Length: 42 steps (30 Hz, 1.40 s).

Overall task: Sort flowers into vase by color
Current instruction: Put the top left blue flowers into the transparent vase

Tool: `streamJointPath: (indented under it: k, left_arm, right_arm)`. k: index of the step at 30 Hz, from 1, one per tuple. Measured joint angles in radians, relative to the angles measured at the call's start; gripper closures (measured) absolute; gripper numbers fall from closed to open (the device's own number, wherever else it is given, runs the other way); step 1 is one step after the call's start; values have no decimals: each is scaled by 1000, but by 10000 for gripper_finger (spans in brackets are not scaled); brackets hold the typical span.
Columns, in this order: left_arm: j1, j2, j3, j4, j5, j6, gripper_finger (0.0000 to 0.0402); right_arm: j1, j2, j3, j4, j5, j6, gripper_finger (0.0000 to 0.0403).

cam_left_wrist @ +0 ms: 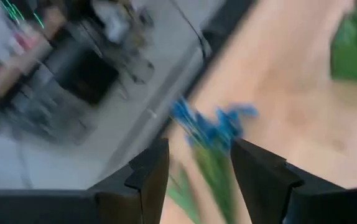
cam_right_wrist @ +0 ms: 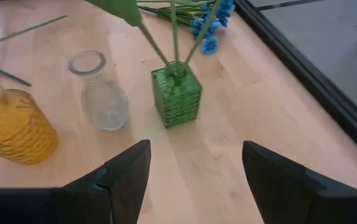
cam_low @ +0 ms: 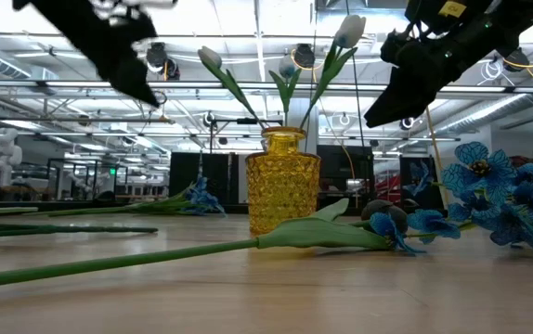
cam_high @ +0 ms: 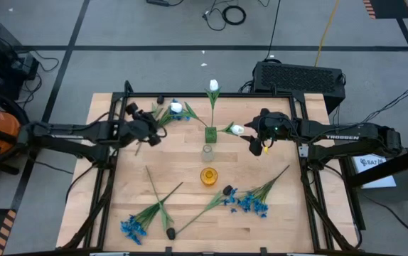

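Left wrist view first: I see my left gripper (cam_left_wrist: 194,177) with its two fingers apart and nothing clamped between them, and a blue flower (cam_left_wrist: 213,127) with its green stem lies directly ahead, the stem running into the gap between the fingers. From this picture I cannot tell if the fingers touch the stem or hang above it. In the high view the left gripper (cam_high: 149,129) stands at the far left part of the table (cam_high: 190,238), and this blue flower (cam_high: 176,112) lies just beside it toward the far right, with its stem pointing back to the gripper. So the long axis goes almost along my approach, and I judge the left arm is the nearer one for it. My right gripper (cam_right_wrist: 194,174) is also open and empty; it hovers on the right side of the row of vases, near the green vase (cam_right_wrist: 176,94), which already holds white tulips (cam_high: 214,86). The clear vase (cam_right_wrist: 101,91) and the yellow vase (cam_right_wrist: 13,127) stand nearer to me in the row. More blue flowers (cam_high: 250,203) and a dark bud (cam_high: 170,232) lie on the near part, well apart from both grippers.
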State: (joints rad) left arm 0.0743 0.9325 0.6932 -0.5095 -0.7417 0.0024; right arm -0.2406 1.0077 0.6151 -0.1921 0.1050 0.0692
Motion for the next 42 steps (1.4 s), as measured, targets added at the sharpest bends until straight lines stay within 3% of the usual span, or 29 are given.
streamJointPath:
  k: [3, 8, 11, 15, 17, 24, 42]
  left_arm:
    - [19, 26, -103, 56, 86, -95, 221]
    - [45, 74, -261, 307, 93, -197, 221]
    - [106, 111, -292, 398, 105, -265, 221]
    - [225, 165, -293, 397, 287, -362, 221]
    - [273, 192, -293, 400, 369, -363, 221]
    - [377, 253, -293, 454, 463, -336, 221]
    - [459, 433, -293, 552, 531, -231, 221]
  right_arm:
    - [-1, 0, 0, -1, 7, -14, 156]
    - [-1, 0, 0, 3, 8, -22, 156]
    - [-1, 0, 0, 3, 8, -21, 156]
    - [-1, 0, 0, 7, 7, -21, 156]
    - [-1, 0, 0, 8, 7, -21, 156]
    - [-1, 0, 0, 15, 7, -26, 156]
    - [-1, 0, 0, 31, 5, -14, 156]
